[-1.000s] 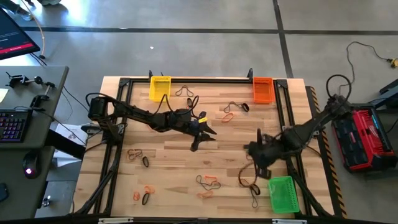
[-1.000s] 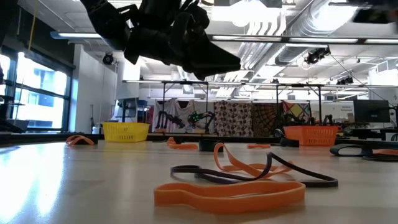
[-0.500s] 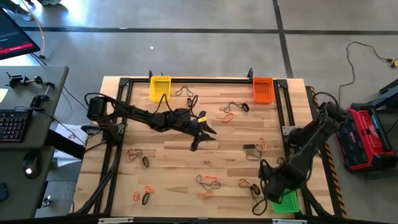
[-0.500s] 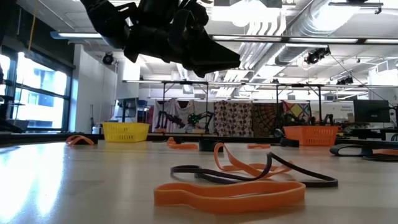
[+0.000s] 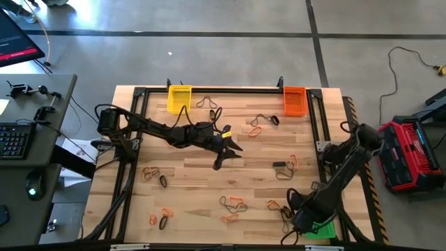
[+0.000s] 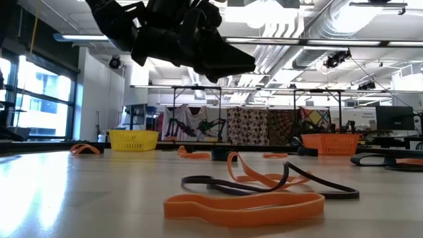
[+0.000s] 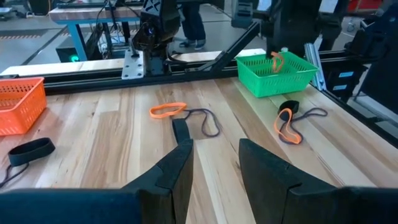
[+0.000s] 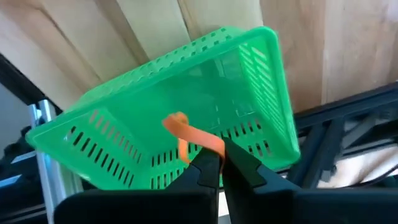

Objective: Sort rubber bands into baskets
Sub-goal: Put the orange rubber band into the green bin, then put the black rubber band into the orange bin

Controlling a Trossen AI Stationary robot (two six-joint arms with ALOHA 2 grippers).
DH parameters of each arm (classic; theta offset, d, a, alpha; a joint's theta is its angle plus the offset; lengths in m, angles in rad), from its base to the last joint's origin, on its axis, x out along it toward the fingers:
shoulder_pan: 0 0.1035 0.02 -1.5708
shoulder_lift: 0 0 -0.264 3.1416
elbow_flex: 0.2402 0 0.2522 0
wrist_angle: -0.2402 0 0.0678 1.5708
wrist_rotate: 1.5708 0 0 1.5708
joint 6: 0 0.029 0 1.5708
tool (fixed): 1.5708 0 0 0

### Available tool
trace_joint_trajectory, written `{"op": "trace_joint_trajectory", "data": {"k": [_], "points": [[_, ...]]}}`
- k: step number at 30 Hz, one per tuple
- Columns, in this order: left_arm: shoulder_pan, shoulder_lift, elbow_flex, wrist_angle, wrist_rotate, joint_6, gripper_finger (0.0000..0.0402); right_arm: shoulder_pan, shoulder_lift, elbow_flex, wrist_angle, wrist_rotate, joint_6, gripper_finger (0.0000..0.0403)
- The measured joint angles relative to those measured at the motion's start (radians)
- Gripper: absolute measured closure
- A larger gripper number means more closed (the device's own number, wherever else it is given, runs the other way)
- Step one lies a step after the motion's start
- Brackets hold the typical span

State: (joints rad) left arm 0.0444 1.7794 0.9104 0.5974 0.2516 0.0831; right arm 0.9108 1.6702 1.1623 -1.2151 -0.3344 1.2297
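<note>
The right gripper [image 8: 219, 163], pinched shut on an orange rubber band [image 8: 189, 138], hangs over the green basket [image 8: 249, 74] at the table's near right corner, apparently about to release it, while the left gripper [image 5: 230, 152] waits mid-table, fingers apart and empty.

Two dark jointed arms, black cables, tapered black fingers [image 7: 177, 168].

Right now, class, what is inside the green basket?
Seen through the right wrist view, the green basket looks bare inside. The right gripper, shut on an orange rubber band, hangs above it and covers part of the floor.
</note>
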Motion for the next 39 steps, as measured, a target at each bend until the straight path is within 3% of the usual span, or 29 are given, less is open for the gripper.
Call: {"op": "trace_joint_trajectory", "data": {"k": [7, 23, 27, 32, 39], "points": [[0.0, 0.0, 0.0, -0.002, 0.005, 0.0, 0.028, 0.027, 0.005, -0.12, 0.22, -0.049, 0.008, 0.0403], [-0.001, 0.0, 0.0, -0.003, 0.006, -0.002, 0.028, 0.065, 0.005, -0.245, 0.305, -0.118, 0.028, 0.04], [-0.001, 0.0, 0.0, -0.005, 0.006, -0.003, 0.028, 0.065, 0.005, -0.233, 0.292, -0.122, 0.037, 0.0371], [-0.001, -0.015, 0.0, -0.033, 0.006, -0.002, 0.028, 0.064, 0.005, -0.208, 0.268, -0.122, 0.072, 0.0307], [0.0, -0.085, 0.001, -0.14, -0.002, 0.042, 0.028, 0.038, 0.004, -0.122, 0.134, -0.09, 0.065, 0.0248]]}}
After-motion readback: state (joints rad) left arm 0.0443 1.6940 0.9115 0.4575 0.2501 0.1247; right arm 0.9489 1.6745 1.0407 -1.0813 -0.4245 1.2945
